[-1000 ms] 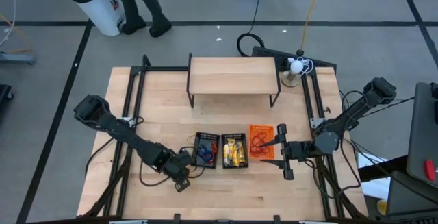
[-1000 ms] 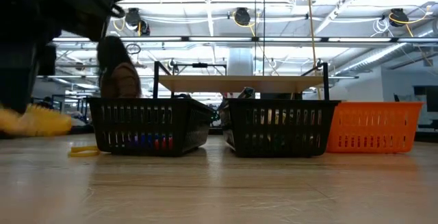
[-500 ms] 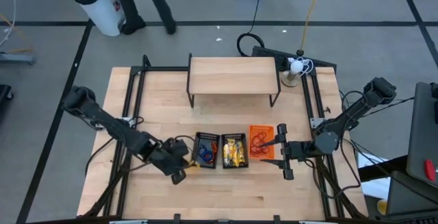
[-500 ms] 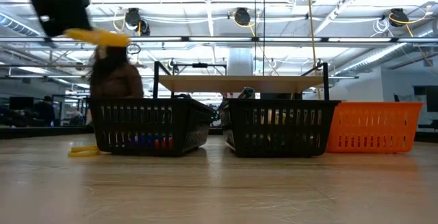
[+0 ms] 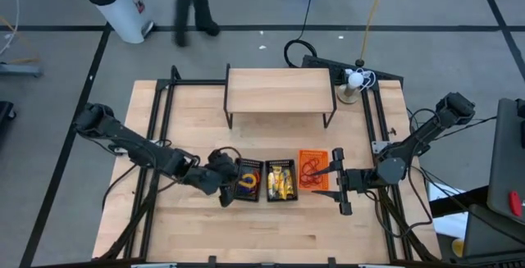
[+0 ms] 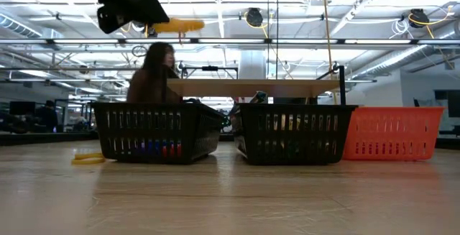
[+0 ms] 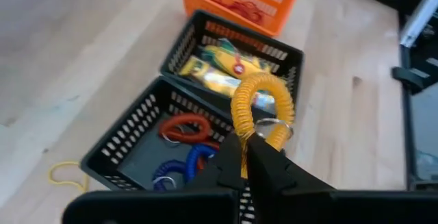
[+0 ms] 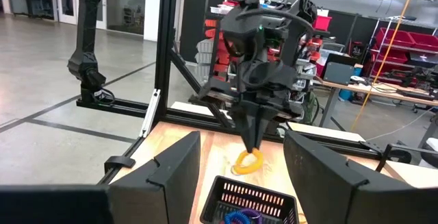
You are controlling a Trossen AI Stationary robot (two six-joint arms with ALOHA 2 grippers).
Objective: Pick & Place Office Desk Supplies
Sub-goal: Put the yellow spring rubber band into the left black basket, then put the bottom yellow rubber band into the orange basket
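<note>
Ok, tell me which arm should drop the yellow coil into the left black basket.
Left. Its gripper is shut on the yellow coil above that basket. The right gripper waits open and empty by the orange basket.

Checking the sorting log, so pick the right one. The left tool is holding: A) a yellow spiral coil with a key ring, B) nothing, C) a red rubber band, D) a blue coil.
A: the left tool is shut on the yellow coil with its metal ring, raised above the black basket that holds red and blue coils.
</note>
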